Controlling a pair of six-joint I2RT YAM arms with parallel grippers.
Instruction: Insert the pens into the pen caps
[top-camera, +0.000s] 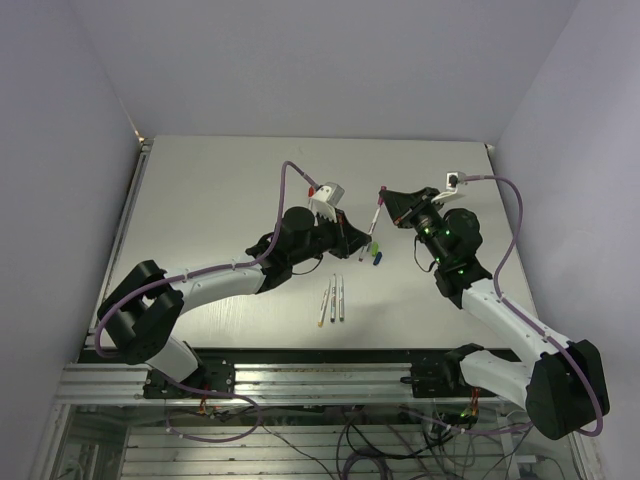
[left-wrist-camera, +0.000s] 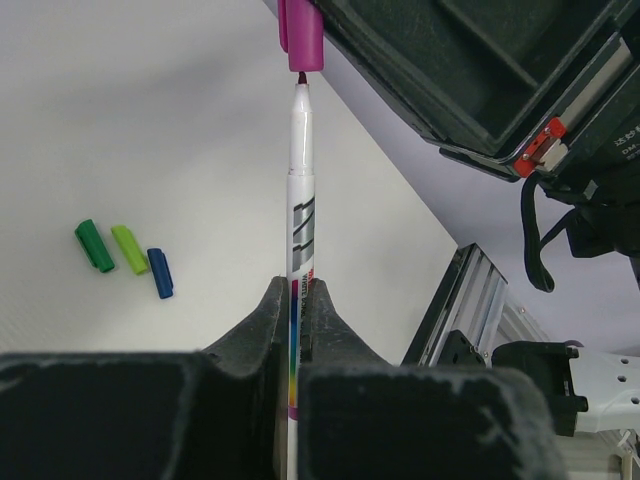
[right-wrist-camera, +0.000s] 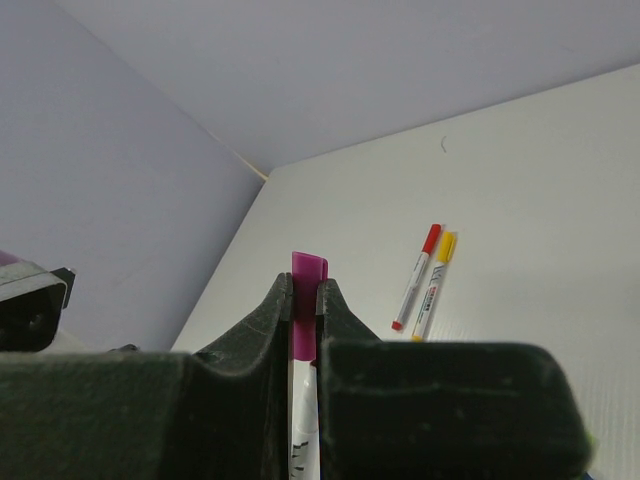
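Note:
My left gripper (left-wrist-camera: 298, 292) is shut on a whitish pen (left-wrist-camera: 300, 190) and holds it slanted above the table. My right gripper (right-wrist-camera: 304, 287) is shut on the magenta pen cap (right-wrist-camera: 308, 290), which also shows in the left wrist view (left-wrist-camera: 301, 35). The pen's dark tip sits right at the cap's mouth. In the top view the two grippers, left (top-camera: 360, 236) and right (top-camera: 387, 198), meet over mid-table with the pen (top-camera: 375, 220) between them. Green (left-wrist-camera: 94, 245), lime (left-wrist-camera: 129, 249) and blue (left-wrist-camera: 160, 273) caps lie loose on the table.
Three pens (top-camera: 333, 297) lie side by side on the table nearer the arm bases. The right wrist view shows a red-capped pen (right-wrist-camera: 416, 277) and a yellow-capped pen (right-wrist-camera: 433, 285) together. A metal rail (left-wrist-camera: 455, 300) runs along the table edge.

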